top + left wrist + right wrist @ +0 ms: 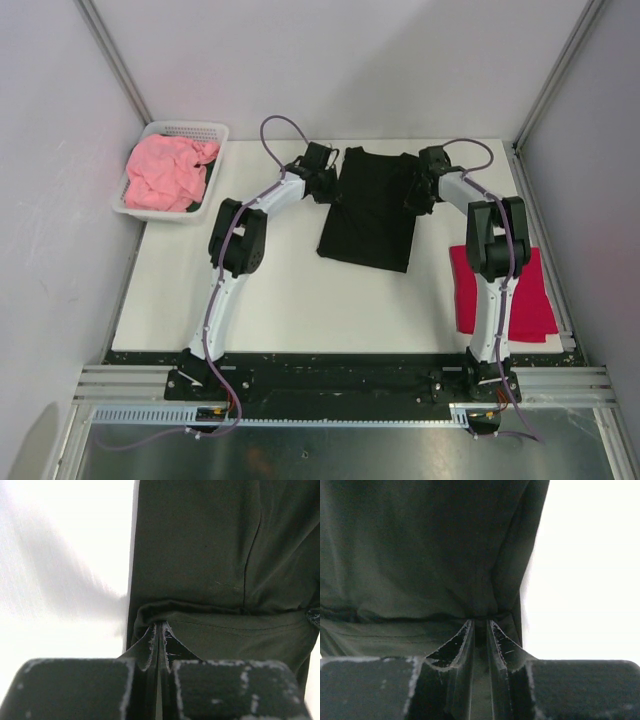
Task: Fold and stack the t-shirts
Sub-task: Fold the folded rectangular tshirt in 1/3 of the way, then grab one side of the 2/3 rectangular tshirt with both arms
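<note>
The black t-shirt (368,210) lies lengthwise at the table's middle back, its print hidden. My left gripper (330,183) is shut on the shirt's left edge near the far end; the left wrist view shows the jaws (160,628) pinching a fold of the black t-shirt (210,555). My right gripper (412,190) is shut on the shirt's right edge; in the right wrist view the jaws (480,624) pinch the black t-shirt (420,555). The crimson red t-shirt (535,290) lies folded at the right edge. The salmon pink t-shirt (165,172) is crumpled in the basket.
A white mesh basket (186,130) stands at the table's far left corner. The white table (290,290) is bare in front of the black shirt. Frame posts rise at both back corners.
</note>
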Motion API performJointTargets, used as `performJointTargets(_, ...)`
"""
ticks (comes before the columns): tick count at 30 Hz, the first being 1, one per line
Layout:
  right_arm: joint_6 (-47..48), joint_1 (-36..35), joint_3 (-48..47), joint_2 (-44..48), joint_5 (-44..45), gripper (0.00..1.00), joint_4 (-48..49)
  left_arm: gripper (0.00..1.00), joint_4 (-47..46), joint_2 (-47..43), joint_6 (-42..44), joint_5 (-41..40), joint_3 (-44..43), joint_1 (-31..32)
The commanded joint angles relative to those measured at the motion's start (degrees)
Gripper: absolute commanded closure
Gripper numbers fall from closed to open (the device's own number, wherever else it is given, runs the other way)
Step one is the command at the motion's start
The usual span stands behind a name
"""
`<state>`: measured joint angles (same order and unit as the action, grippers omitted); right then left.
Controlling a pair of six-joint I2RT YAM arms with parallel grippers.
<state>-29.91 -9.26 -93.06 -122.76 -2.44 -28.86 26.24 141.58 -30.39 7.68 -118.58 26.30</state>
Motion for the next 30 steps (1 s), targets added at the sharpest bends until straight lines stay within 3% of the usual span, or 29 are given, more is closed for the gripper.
performJointTargets(1,1.9,0.7,-4.0,-3.1,1.3,0.79,-1.3,0.98,-0.8,0.4,1.4,-1.3,-2.1,-0.8)
performJointTargets(8,3.5,0.8,-9.1,-3.0,2.4,0.73,-4.9,0.95,-1.2,-1.4,4.1,0.9,-2.7,-1.2)
performJointTargets(15,3.6,-0.7,-14.3,2.2,5.0,0.62,-10.8,0.69,-1.7,-11.2,7.0,3.9,1.3,-1.3)
performJointTargets(21,-1.3,-2.7,3.1,15.1,-0.2,0.67,-6.2,0.65,-2.4,-24.8,2.6,3.4,18.5,-1.3)
performJointTargets(30,-7.6,-7.4,29.3,29.7,-4.2,0.73,2.5,0.74,-7.7,-38.3,0.1,6.2,42.6,-1.3)
